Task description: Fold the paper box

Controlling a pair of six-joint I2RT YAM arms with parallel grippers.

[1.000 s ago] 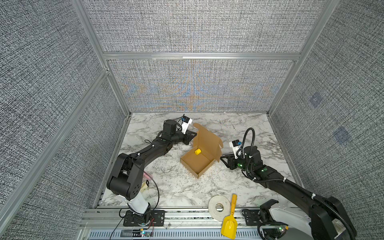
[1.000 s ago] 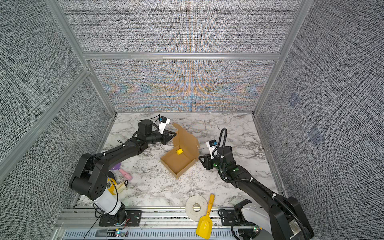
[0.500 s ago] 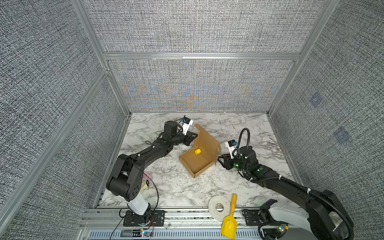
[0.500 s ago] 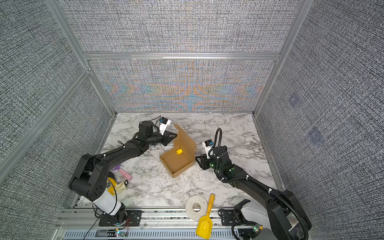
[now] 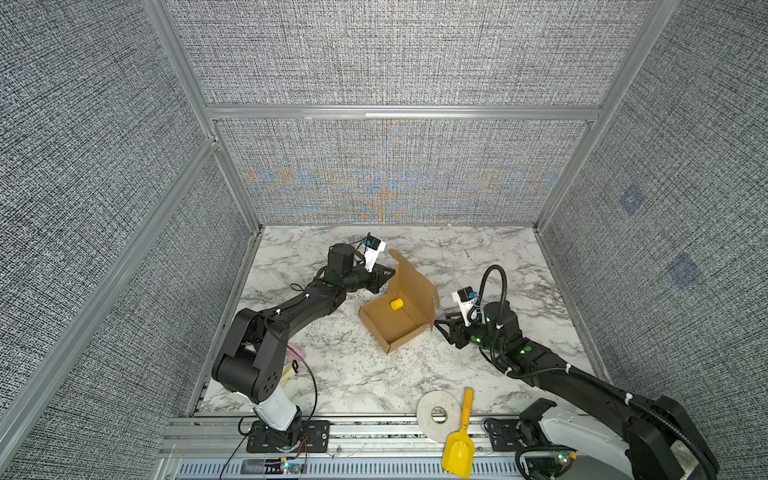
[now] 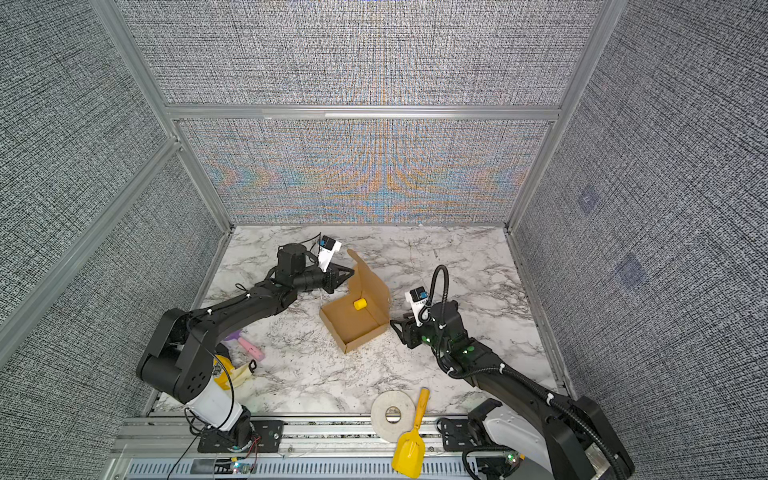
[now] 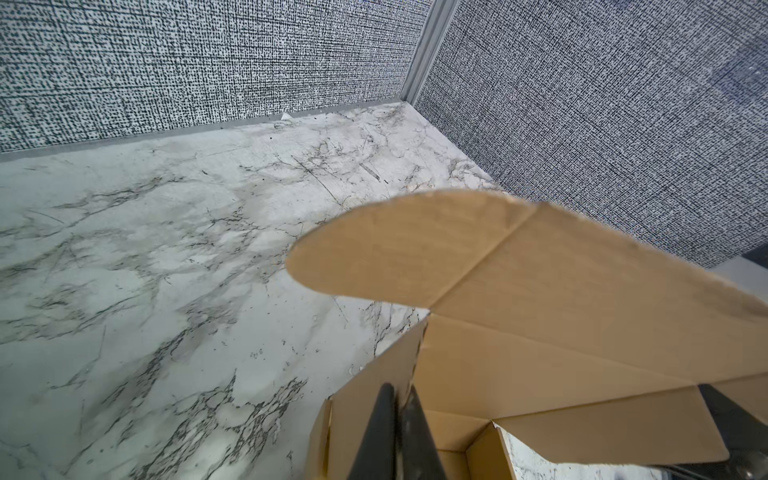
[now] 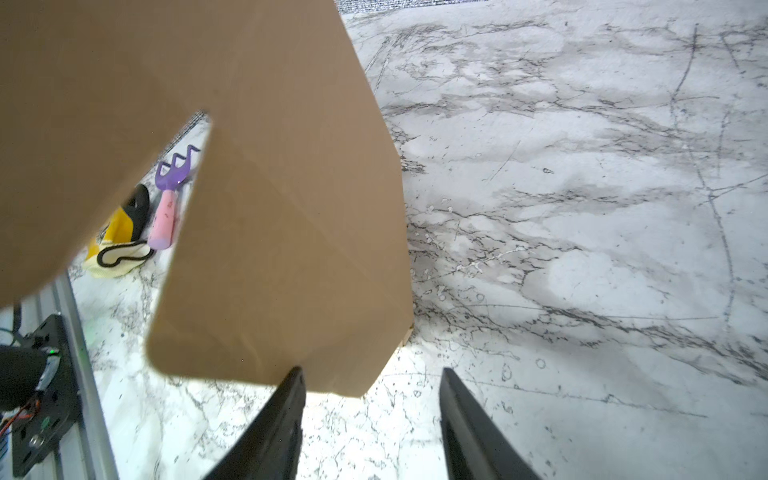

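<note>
The paper box (image 5: 395, 328) (image 6: 353, 328) is a brown cardboard tray on the marble, mid-table in both top views, with its lid (image 5: 415, 282) standing up on the far right side. A small yellow cylinder (image 5: 396, 304) lies inside it. My left gripper (image 5: 388, 275) (image 7: 400, 388) is shut on the left side of the box's raised lid, the cardboard edge pinched between its fingers. My right gripper (image 5: 441, 326) (image 8: 372, 376) is open at the box's right corner, well above the table. A side flap (image 8: 282, 257) hangs just in front of its fingers, and nothing is between them.
A white tape roll (image 5: 439, 415) and a yellow scoop (image 5: 459, 440) lie at the front edge. A purple and pink toy rake (image 6: 249, 347) and a yellow bag (image 6: 232, 372) lie front left by the left arm's base. Grey walls enclose three sides.
My right arm has moved left up to the box's corner and its jaws have opened wider. The lid stands a little more upright. The left gripper keeps its hold.
</note>
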